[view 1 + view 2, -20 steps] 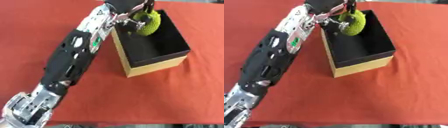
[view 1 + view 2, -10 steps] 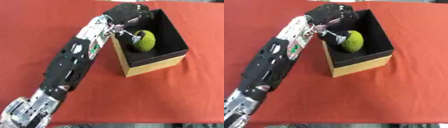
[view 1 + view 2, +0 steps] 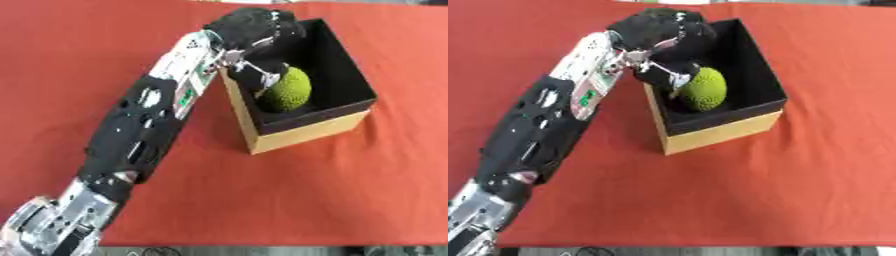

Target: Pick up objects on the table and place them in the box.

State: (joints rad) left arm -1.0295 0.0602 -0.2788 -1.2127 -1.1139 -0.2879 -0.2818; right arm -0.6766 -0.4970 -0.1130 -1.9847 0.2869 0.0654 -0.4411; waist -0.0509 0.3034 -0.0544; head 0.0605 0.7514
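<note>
Left eye view: green ball [image 3: 284, 90] in box [image 3: 306, 132], just beneath opened, empty left hand [image 3: 254, 31].

The worktop [image 3: 367, 190] is covered edge to edge by a red cloth; the cloth is seen lying flat, with faint creases only. A single open box [image 3: 306, 134] is set directly on it, right of centre and toward the far side; the box is turned askew to the worktop's edges; its outer walls are tan, its inside black. At the far edge a strip of pale surface is seen beyond the cloth.
</note>
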